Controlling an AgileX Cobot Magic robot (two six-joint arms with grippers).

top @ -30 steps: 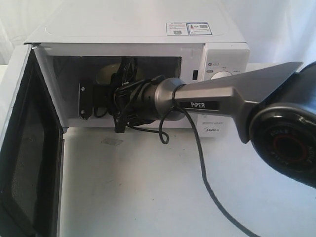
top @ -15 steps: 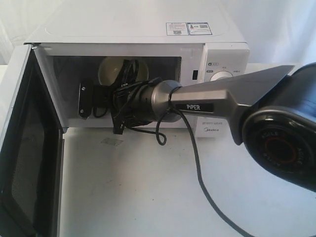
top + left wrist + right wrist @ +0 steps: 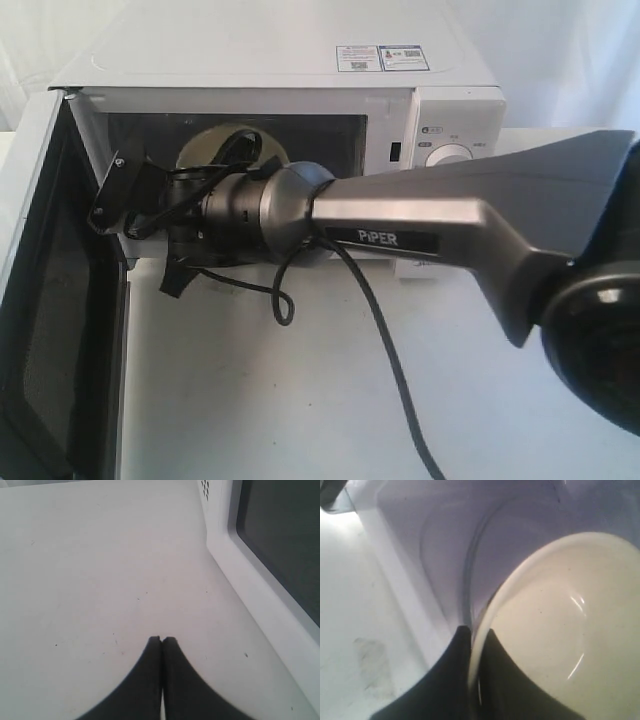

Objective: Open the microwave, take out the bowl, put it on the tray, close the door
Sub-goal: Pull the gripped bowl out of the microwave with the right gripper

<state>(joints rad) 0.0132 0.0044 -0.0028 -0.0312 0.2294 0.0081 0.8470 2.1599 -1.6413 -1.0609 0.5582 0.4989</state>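
A small, glossy, cream-yellow bowl (image 3: 560, 630) is being pinched by its thin flared rim in the right gripper (image 3: 476, 632), one black finger lying inside the rim and one outside, at the mouth of the white boxy microwave (image 3: 260, 50). The bowl is being held tipped, just ahead of the gripper. The door (image 3: 40, 300), with its dark window, is standing open close beside the gripper. The left gripper (image 3: 161, 640) is being held clenched on nothing above the matte white worktop (image 3: 90, 570). Slipping is being risked, since the glazed rim is smooth and the pinch narrow; a knock against the microwave or the door could jar the bowl loose.
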